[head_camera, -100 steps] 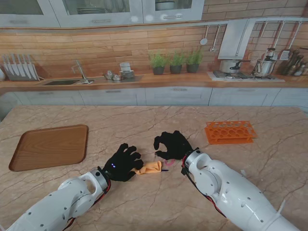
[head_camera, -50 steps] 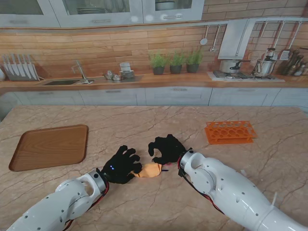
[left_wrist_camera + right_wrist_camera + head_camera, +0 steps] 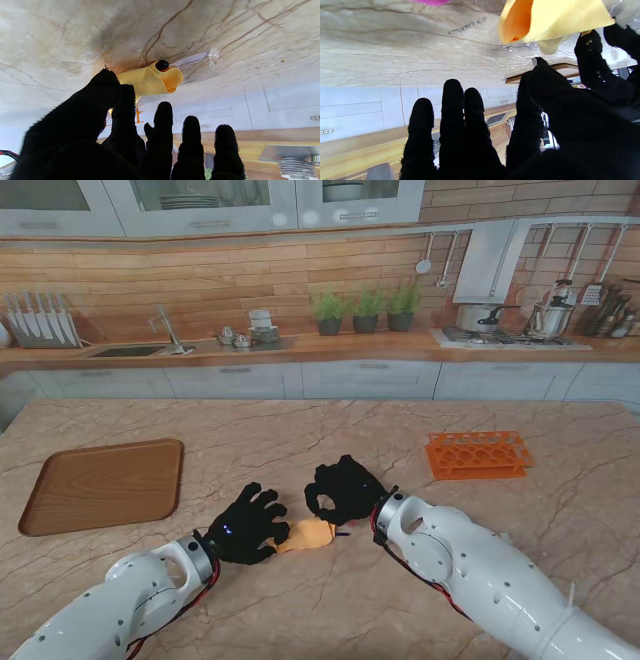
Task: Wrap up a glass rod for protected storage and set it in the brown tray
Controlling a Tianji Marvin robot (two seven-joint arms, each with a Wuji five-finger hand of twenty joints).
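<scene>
Clearly the cloth (image 3: 308,534) lies rolled between both hands, presumably round the rod, so it stays wrapped. Left hand (image 3: 245,523) rests open at one end; right hand (image 3: 343,488) hovers spread. Tray (image 3: 100,483) waits well apart.

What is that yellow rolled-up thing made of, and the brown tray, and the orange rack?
The yellow rolled sheet looks like soft cloth or thin foam: matte, and it curls in floppy folds. The brown rectangular tray looks like wood, with a smooth satin face and faint grain. The orange holed rack is probably plastic, judging by its bright, even colour and neatly moulded holes.
</scene>
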